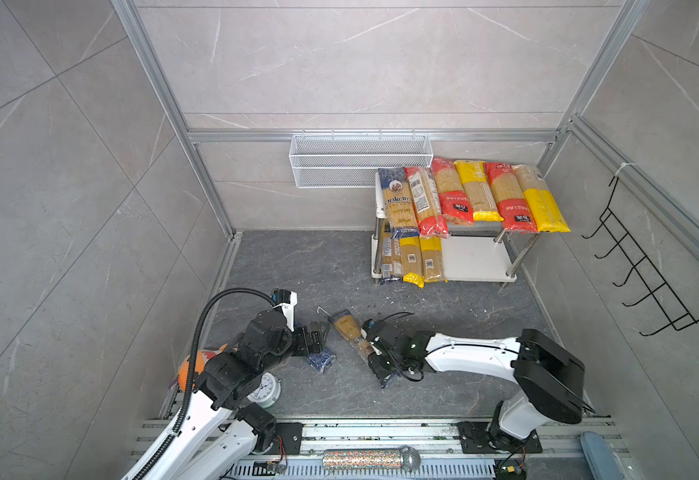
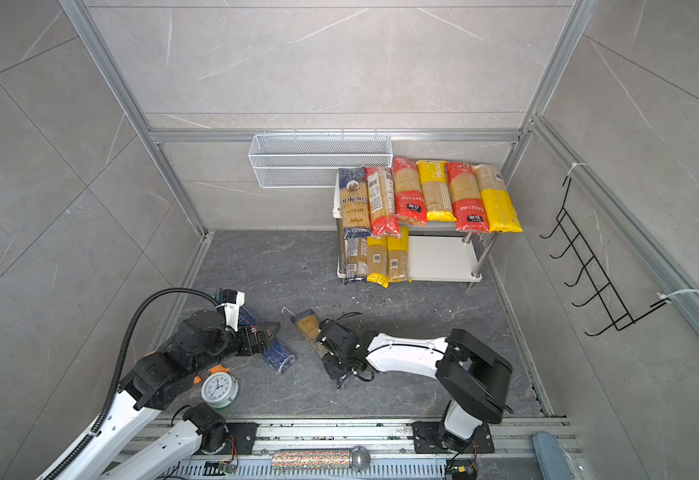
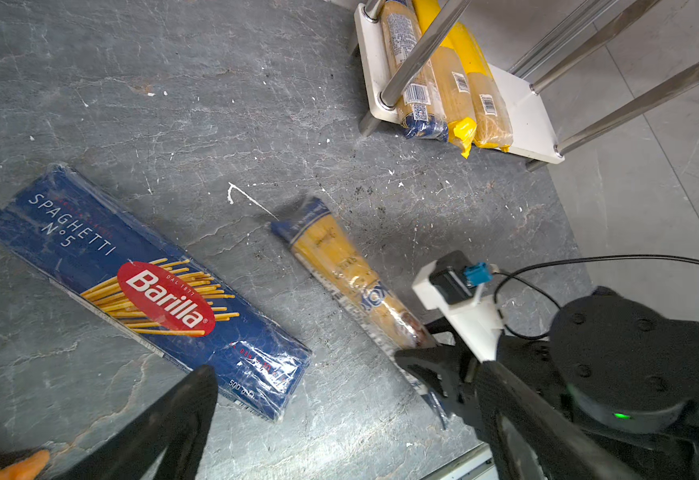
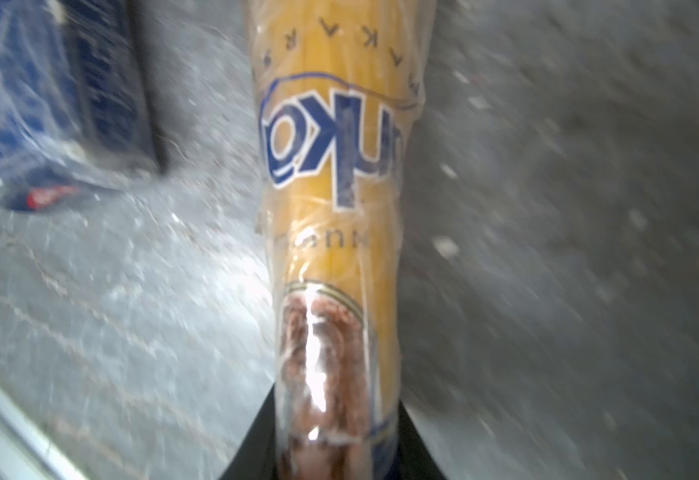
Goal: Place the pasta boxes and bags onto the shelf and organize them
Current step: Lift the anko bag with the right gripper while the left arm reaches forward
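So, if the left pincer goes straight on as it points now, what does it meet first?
Probably the Barilla box, which lies just ahead of the open left pincer; height is unclear, so it could pass over it.

Probably a lab mock-up — aluminium frame (image 1: 360,136), tiled panels (image 1: 339,62).

1. The left arm (image 1: 231,372) rises from its base at the near left, elbow bent, wrist pitched down
2. The left gripper (image 1: 313,340) hovers low with its jaws spread wide
3. The right arm (image 1: 472,353) stretches low toward the middle, forearm nearly level
4. The right gripper (image 1: 370,354) is clamped across a spaghetti bag (image 1: 348,329), a finger on each side
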You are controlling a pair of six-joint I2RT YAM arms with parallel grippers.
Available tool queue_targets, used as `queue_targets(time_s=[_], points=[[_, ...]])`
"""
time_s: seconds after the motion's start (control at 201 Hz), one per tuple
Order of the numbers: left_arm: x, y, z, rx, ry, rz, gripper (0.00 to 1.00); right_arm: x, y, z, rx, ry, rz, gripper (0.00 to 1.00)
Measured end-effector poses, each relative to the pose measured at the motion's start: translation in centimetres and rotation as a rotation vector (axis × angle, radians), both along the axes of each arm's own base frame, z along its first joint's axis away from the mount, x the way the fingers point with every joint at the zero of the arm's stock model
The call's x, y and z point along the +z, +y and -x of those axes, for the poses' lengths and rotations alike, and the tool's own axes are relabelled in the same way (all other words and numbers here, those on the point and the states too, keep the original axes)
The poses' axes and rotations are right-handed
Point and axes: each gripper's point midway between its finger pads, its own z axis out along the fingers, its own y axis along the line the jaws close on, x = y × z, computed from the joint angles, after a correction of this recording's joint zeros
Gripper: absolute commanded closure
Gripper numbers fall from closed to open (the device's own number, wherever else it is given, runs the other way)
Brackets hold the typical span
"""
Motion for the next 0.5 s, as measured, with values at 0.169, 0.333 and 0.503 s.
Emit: queue_targets(time_s=[0.169,0.333,0.503], points=[[-0.3,-1.1,-1.3,-0.014,0.007,-0.009,0.0,4.0,-3.7,-0.4,-0.092,-0.003,-0.071,1.0],[-0.8,-2.6,-2.6,-0.04,0.025,-0.008,0.0,8.2,-7.0,-2.2,-0.199,-0.092,-0.128,1.0],[-1.0,-4.8,-4.6,-0.074,0.044,0.0,0.0,8.2,-11.2,-3.7,-0.322,-0.128,-0.018,1.0]])
